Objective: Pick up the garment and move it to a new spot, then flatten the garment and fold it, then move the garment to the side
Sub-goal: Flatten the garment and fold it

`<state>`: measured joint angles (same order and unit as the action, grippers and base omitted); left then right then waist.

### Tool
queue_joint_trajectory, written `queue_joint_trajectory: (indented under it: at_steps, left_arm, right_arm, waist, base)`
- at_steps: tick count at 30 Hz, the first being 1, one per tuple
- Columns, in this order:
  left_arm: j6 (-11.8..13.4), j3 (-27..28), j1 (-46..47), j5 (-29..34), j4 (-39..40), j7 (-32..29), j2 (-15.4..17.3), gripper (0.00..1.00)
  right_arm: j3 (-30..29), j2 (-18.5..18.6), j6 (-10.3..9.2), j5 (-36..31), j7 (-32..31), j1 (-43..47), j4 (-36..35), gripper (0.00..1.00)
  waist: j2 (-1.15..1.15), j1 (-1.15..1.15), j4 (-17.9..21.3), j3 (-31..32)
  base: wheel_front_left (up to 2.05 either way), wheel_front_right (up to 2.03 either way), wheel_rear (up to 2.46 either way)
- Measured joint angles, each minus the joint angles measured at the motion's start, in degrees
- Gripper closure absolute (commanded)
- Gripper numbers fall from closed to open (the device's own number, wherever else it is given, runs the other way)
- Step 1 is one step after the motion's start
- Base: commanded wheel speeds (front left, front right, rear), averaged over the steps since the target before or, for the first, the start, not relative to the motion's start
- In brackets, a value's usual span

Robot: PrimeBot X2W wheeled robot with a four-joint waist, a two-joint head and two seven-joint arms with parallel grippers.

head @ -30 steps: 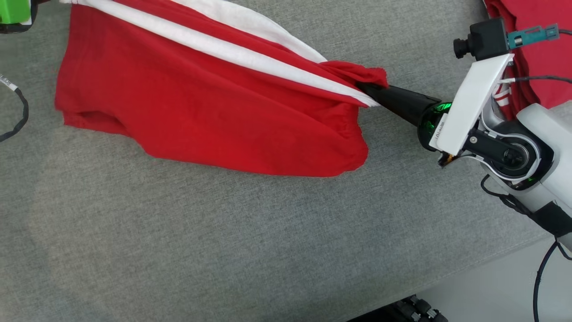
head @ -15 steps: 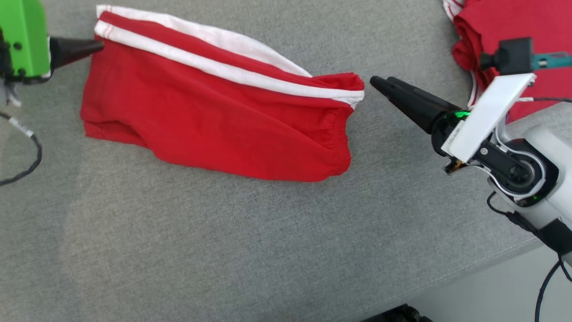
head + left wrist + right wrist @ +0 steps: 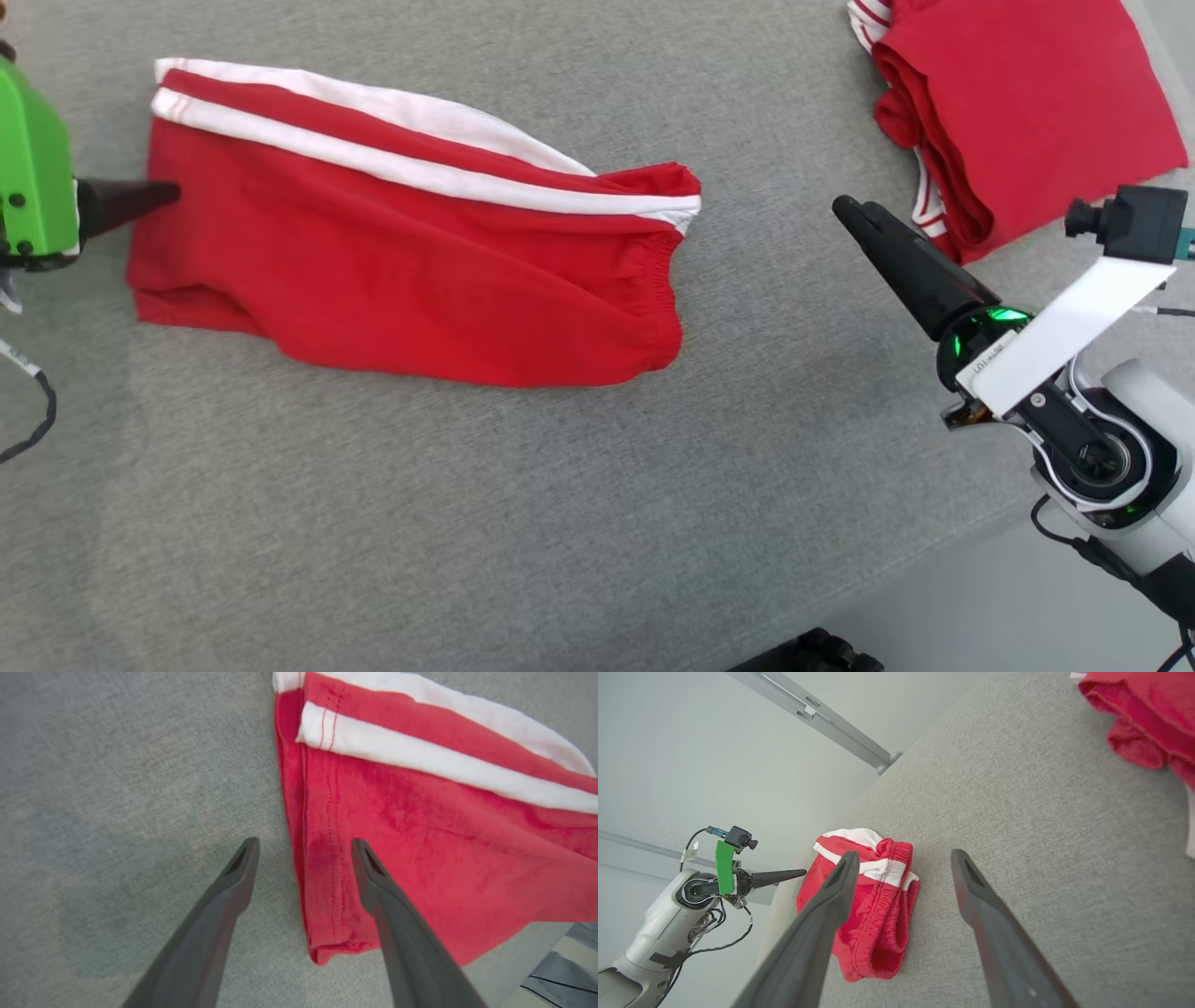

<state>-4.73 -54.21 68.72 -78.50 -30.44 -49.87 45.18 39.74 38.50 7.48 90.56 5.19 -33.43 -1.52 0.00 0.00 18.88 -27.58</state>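
The garment point(image 3: 411, 280), red shorts with two white side stripes, lies folded in half lengthwise on the grey cloth surface point(image 3: 467, 523). Its elastic waistband faces right. My left gripper point(image 3: 170, 194) sits at the garment's left hem. The left wrist view has the left gripper point(image 3: 303, 847) open, one finger over the red garment point(image 3: 444, 858) and the other over bare grey cloth. My right gripper point(image 3: 845, 207) hangs well to the right of the waistband, apart from it. In the right wrist view the right gripper point(image 3: 903, 856) is open and holds nothing, with the garment point(image 3: 882, 924) beyond it.
A second red garment point(image 3: 1018, 121) lies folded at the back right, near my right arm. The surface's edge runs diagonally across the lower right point(image 3: 934, 569), with floor beyond it. A black cable point(image 3: 37, 420) hangs at the far left.
Both grippers have opened and let go of the garment's two ends. The right one has drawn back to the right. The garment has settled flat. The head camera has also shifted.
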Motion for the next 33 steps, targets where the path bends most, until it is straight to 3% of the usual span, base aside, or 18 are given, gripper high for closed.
queue_joint_trajectory:
  at_steps: [5,9,10,11,24,33]
  left_arm:
    - [0.4,-0.7,-0.6,0.2,-1.4,-1.0,0.4,0.0]
    - [0.3,0.4,-1.4,-3.3,-1.4,-2.8,-0.2,0.02]
    - [0.3,0.4,-1.6,-3.7,-1.2,-3.2,-0.5,0.67]
    - [0.3,0.5,-1.8,-3.8,-1.0,-3.4,-0.6,0.98]
    - [-0.8,-0.3,-9.0,-7.4,0.8,-2.6,-3.3,1.0]
    - [-0.6,-1.5,-15.8,-9.1,6.2,-1.9,-2.2,1.0]
  right_arm:
    - [-0.2,-0.2,0.0,0.0,1.0,1.2,-0.6,0.0]
    - [-0.3,-0.1,0.0,0.0,1.4,2.1,-0.4,0.0]
    - [-0.3,-0.1,0.0,0.0,1.4,2.3,-0.2,0.0]
    - [-0.3,-0.1,0.0,0.0,1.5,2.5,-0.1,0.0]
    - [0.1,0.7,0.0,0.6,-0.1,4.9,2.5,0.0]
    - [0.5,2.4,0.0,1.3,-1.6,7.4,4.1,0.0]
  waist:
    - [0.0,0.0,2.1,-1.0]
    - [0.0,0.0,3.0,-1.0]
    - [0.0,0.0,3.1,-0.8]
    - [0.0,0.0,3.1,-0.6]
    - [0.0,0.0,-0.9,5.5]
    - [0.0,0.0,-6.1,11.7]
  base:
    - [0.0,0.0,0.0]
    - [0.0,0.0,0.0]
    - [0.0,0.0,0.0]
    - [0.0,0.0,0.0]
    - [0.0,0.0,0.0]
    - [0.0,0.0,0.0]
